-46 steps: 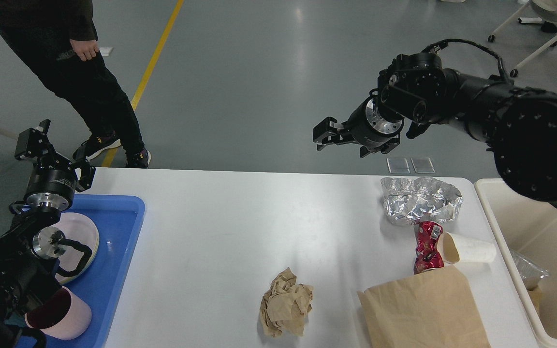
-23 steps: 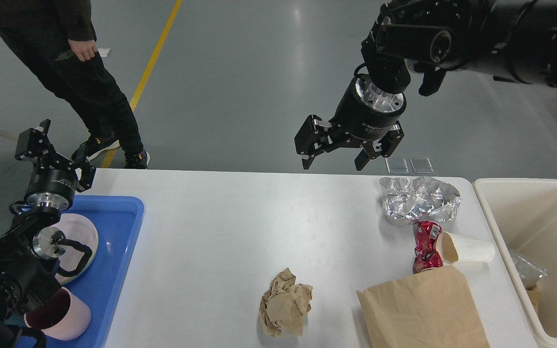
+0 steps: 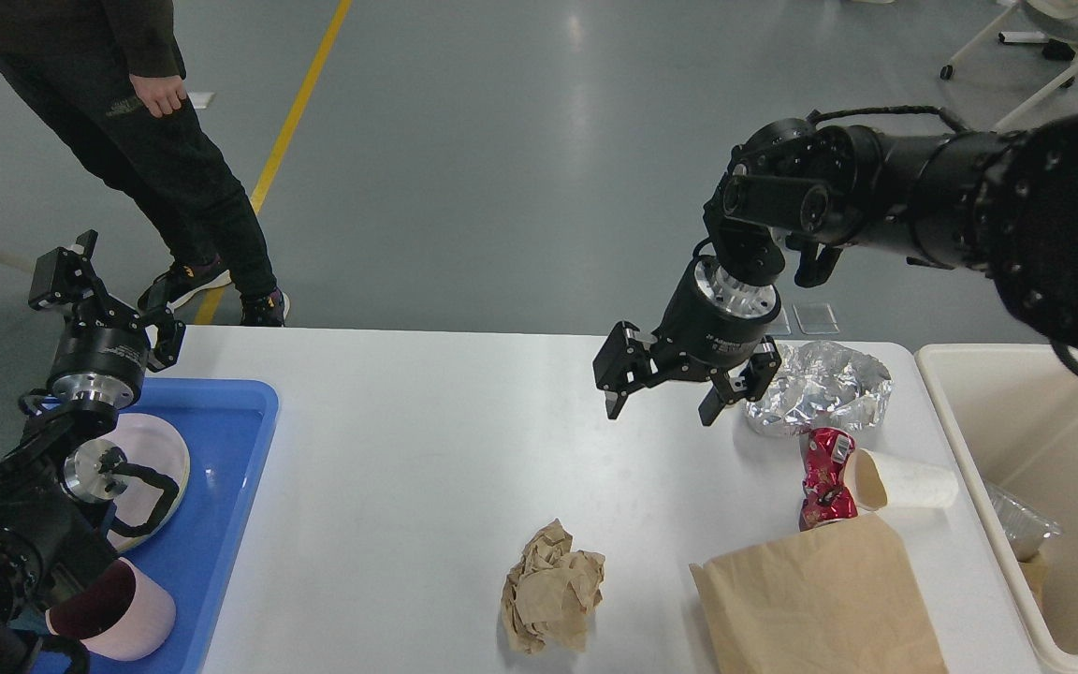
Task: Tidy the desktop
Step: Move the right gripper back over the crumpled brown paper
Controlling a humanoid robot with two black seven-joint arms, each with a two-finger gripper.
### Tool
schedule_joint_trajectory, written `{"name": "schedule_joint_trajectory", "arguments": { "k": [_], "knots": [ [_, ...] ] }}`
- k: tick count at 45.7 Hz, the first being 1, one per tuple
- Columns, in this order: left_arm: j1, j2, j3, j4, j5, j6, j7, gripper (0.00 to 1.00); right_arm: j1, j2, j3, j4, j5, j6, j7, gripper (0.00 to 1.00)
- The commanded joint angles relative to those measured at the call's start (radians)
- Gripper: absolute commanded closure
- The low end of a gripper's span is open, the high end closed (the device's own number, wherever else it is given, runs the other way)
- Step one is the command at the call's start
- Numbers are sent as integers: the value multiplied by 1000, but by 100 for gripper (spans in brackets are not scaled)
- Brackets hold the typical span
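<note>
The white desktop (image 3: 427,440) holds a crumpled brown paper ball (image 3: 553,588), a flat brown paper bag (image 3: 815,604), a crushed red can (image 3: 824,476), a white paper cup (image 3: 904,479) lying on its side, and crumpled silver foil (image 3: 820,386). My right gripper (image 3: 661,407) is open and empty, hanging above the desktop just left of the foil. My left gripper (image 3: 99,281) is open and empty, raised above the back of the blue tray (image 3: 221,505) at the left edge.
The blue tray holds a pink plate (image 3: 160,468) and a pink cup (image 3: 123,608) on its side. A cream bin (image 3: 1063,505) with some foil scrap stands at the right of the table. A person (image 3: 141,140) stands behind the table's left corner.
My right arm moved nearly level, and its open gripper has come in from above the far edge to well above the desktop beside the foil. The left arm has not moved.
</note>
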State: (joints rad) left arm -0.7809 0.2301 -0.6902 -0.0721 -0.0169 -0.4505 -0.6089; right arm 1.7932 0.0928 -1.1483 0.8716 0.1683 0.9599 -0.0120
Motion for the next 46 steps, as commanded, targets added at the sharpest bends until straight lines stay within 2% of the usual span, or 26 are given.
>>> {"name": "schedule_joint_trajectory", "arguments": {
  "k": [1,9,20,35,46],
  "knots": [
    [0,0,0,0,0,1,0,4,-72,19,-1,-9,-3,0,-26,0],
    [0,0,0,0,0,-1,0,4,-179,22,4,-34,-1,-46,-62,0],
    [-1,0,0,0,0,-1,0,4,-304,38,41,-89,3,-98,-62,0],
    [0,0,0,0,0,-1,0,4,-410,25,163,-131,2,-96,-62,0],
    [-1,0,0,0,0,-1,0,4,-417,10,249,-143,4,-87,-62,0]
  ]
}}
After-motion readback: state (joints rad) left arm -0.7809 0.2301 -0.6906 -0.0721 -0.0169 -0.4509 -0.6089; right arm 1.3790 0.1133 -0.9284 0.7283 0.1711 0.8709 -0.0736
